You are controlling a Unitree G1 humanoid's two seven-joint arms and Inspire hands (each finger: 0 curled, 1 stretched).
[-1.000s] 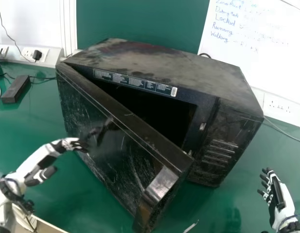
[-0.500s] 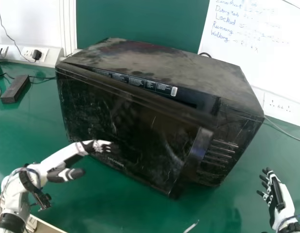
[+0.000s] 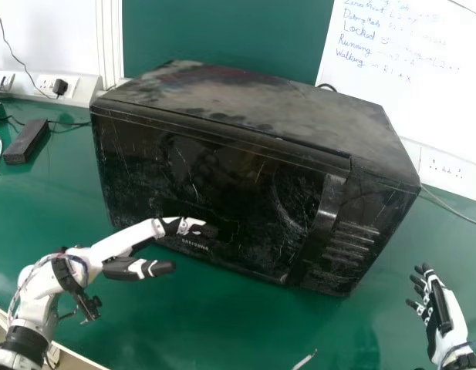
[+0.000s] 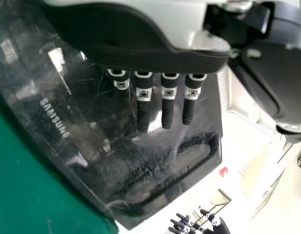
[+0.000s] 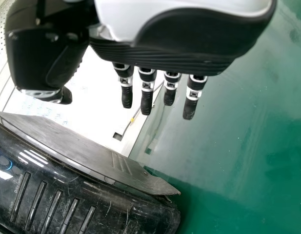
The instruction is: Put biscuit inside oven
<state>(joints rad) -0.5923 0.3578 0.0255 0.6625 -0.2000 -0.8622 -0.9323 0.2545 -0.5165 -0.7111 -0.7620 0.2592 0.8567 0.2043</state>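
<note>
A: What's the right hand [image 3: 437,312] doing?
B: It's hanging by the near side of the bench [image 3: 222,327], fingers straight, spread apart, gripping nothing. Farther in, the left hand [image 3: 172,226] is reaching along the door [image 3: 207,169], its straight fingers slightly apart and empty.
A: And the door?
B: It's swinging in from ajar — now it's sitting flush with the oven [image 3: 292,112].
A: Where's the biscuit?
B: I can't tell. Presumably it's lying inside — so the task is probably finishing.
</note>
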